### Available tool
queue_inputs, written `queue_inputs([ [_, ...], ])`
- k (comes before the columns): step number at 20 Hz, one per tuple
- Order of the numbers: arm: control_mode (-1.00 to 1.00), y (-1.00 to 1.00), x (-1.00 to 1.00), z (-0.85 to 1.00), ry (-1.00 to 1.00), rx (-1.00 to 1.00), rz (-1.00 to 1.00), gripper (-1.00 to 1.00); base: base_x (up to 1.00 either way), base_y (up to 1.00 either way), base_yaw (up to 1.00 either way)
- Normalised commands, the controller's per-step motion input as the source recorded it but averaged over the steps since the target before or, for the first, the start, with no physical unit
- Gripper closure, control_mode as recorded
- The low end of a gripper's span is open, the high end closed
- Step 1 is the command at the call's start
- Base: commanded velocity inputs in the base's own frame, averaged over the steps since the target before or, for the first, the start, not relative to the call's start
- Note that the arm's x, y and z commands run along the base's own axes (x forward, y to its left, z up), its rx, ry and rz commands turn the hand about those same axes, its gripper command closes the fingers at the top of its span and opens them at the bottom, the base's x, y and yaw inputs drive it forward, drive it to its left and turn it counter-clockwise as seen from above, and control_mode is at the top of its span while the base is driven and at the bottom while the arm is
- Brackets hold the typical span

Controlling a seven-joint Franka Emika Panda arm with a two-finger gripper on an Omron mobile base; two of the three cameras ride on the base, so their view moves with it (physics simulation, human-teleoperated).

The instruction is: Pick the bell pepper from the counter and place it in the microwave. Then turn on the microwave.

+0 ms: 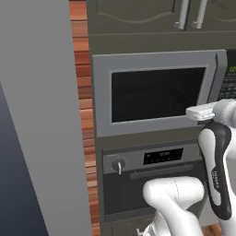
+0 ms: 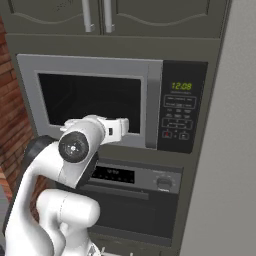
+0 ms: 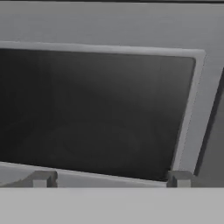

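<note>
The arm is raised, wrist level, aiming the claw point(image 3: 109, 178) straight at the microwave point(image 2: 93, 100)'s closed dark door, near its lower edge. Its 2 fingertips point(image 3: 41, 178) stand spread wide, empty.

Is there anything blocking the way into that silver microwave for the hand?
Yes: the silver-grey microwave's own dark glass door is closed. The open, empty hand faces that door's lower edge.

You have the microwave point(image 2: 95, 100) built into the wall, its door shut, with the keypad point(image 2: 181, 107) at its right. The oven point(image 2: 137, 197) sits directly below it, cabinets point(image 2: 107, 17) above. Your pincer point(image 3: 109, 178) is near the door's lower right corner, facing the window.
</note>
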Motion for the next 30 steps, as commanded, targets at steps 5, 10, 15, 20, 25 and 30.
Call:
queue_inputs([
  [5, -1.00, -0.34, 0.00, 0.01, -0.23, 0.00, -0.03, -1.00, 0.00, 0.00, 0.00],
  [10, -1.00, -0.40, 0.00, 0.01, -0.20, 0.03, 0.00, -1.00, 0.00, 0.00, 0.00],
  [15, -1.00, -0.38, 0.02, 0.00, -0.17, 0.03, 0.00, -1.00, 0.00, 0.00, 0.00],
  [20, -1.00, -0.41, 0.16, 0.00, -0.13, 0.05, 0.00, -1.00, 0.00, 0.00, 0.00],
  [25, -1.00, -0.41, 0.32, 0.00, -0.10, 0.06, 0.00, -1.00, 0.00, 0.00, 0.00],
  [30, -1.00, -0.29, 0.48, 0.00, -0.02, 0.03, 0.00, -1.00, 0.00, 0.00, 0.00],
])
